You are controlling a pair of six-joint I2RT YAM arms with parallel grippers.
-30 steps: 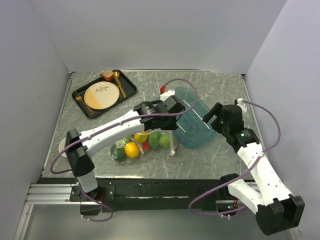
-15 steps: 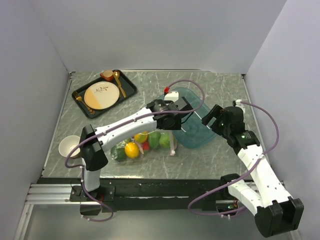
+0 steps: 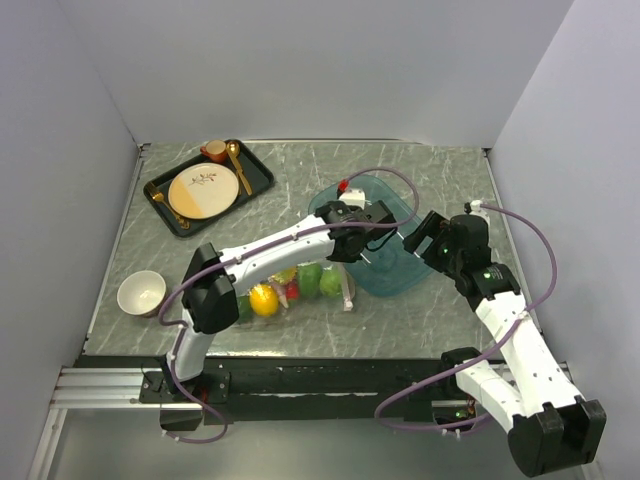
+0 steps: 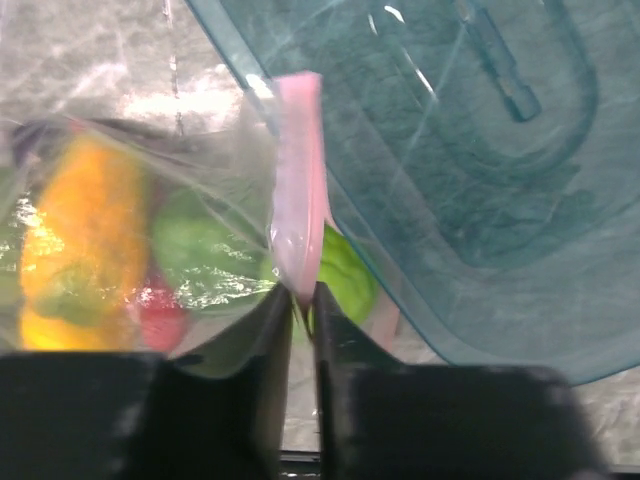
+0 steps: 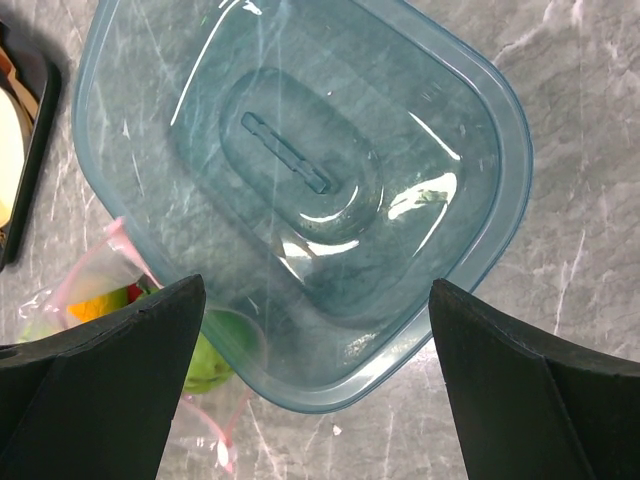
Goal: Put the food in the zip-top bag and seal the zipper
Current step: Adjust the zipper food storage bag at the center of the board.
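The teal tub (image 4: 470, 170), rigid translucent plastic with rounded corners, crowds the mouth of the zip-top bag (image 4: 200, 190); a sealing stroke may snag on its rim. The bag, thin crinkly clear film, lies just beside the tub and holds the food (image 4: 85, 215), smooth rounded pieces that may roll out through any unsealed gap. The left gripper (image 4: 300, 295) pinches the zipper (image 4: 298, 180), a narrow pale pink strip that may slip free. The right gripper (image 5: 317, 285) hangs wide open, empty.

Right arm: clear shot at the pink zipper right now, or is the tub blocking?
Likely yes, from above. The right pincer hangs open over the teal tub, on the side away from the zipper; the left pincer is shut on one spot only, rest of strip bare. Tub rim crowds it.
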